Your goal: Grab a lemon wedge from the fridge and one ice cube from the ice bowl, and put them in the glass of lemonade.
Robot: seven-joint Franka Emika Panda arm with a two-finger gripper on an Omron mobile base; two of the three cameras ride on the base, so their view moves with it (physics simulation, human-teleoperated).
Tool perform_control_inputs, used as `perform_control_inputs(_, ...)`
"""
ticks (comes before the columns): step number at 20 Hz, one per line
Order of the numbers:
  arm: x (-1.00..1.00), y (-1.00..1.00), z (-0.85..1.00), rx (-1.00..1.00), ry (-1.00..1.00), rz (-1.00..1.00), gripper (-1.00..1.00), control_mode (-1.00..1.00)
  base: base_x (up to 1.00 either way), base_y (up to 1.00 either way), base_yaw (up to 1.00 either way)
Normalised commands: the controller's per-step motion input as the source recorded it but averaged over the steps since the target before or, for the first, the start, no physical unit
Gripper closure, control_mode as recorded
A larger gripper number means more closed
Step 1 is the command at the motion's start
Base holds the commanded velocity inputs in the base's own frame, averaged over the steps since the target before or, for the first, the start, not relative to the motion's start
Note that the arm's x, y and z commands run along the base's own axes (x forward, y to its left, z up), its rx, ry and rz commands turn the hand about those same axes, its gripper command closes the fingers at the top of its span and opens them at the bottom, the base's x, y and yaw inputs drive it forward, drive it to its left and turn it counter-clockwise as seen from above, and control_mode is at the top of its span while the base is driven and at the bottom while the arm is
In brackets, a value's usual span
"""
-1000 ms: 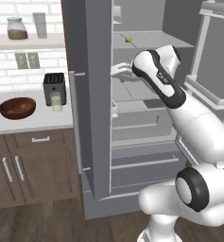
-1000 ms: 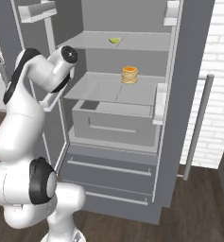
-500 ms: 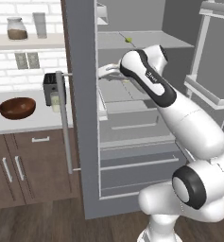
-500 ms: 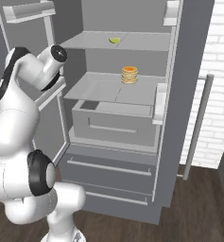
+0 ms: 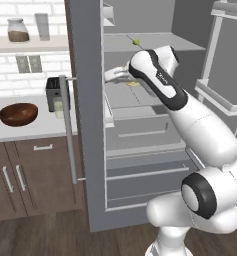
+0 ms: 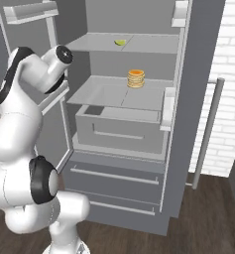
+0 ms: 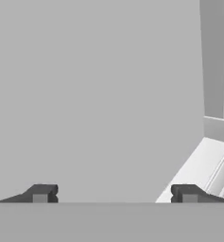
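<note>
Swung further across the left base view since a second ago, the left fridge door (image 5: 85, 125) now hides more of the kitchen wall, its silver bar handle (image 5: 68, 130) standing left of centre, and the arm's wrist has drawn left toward that door's inner side. In this view the fridge (image 5: 140, 150) stands open through the middle. The lemon wedge (image 5: 136, 42) lies on the top shelf, upper centre, just above and slightly right of the wrist; the hand itself reaches left behind the door edge, so its fingertips are hidden here. At left centre the ice bowl (image 5: 18, 113) sits on the tabletop (image 5: 35, 131), well apart from the arm. The glass of lemonade (image 5: 58, 107) stands just in front of the black toaster (image 5: 55, 90), right of the bowl and partly behind the handle. I cannot make out an ice cube in the bowl.

From the right base view, the lemon wedge (image 6: 120, 42) rests on the top shelf at upper centre, well right of and above the wrist at upper left. A stack of pancakes (image 6: 135, 78) sits on the shelf below.

Looking along the hand view, the hand (image 7: 114, 194) has its two dark fingertips (image 7: 40, 194) set wide apart at the bottom, with nothing between them, facing a plain grey panel close up; a paler ledge shows at lower right.
</note>
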Motion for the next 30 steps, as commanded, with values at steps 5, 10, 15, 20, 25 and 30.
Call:
perform_control_inputs(5, -0.70, -0.46, 0.18, 0.03, 0.00, -0.12, -1.00, -1.00, 0.00, 0.00, 0.00)
perform_control_inputs(10, -0.80, -0.54, 0.05, 0.01, 0.00, -0.23, -1.00, -1.00, 0.00, 0.00, 0.00)
perform_control_inputs(15, -0.33, -0.53, 0.11, -0.02, 0.14, -0.33, -1.00, -1.00, 0.00, 0.00, 0.00)
perform_control_inputs(20, -0.21, -0.66, 0.07, -0.07, 0.21, -0.41, -1.00, -1.00, 0.00, 0.00, 0.00)
perform_control_inputs(25, -0.35, -0.62, 0.00, -0.06, 0.18, -0.44, -1.00, -1.00, 0.00, 0.00, 0.00)
perform_control_inputs(30, -0.84, -0.24, 0.00, 0.00, 0.05, -0.28, -1.00, -1.00, 0.00, 0.00, 0.00)
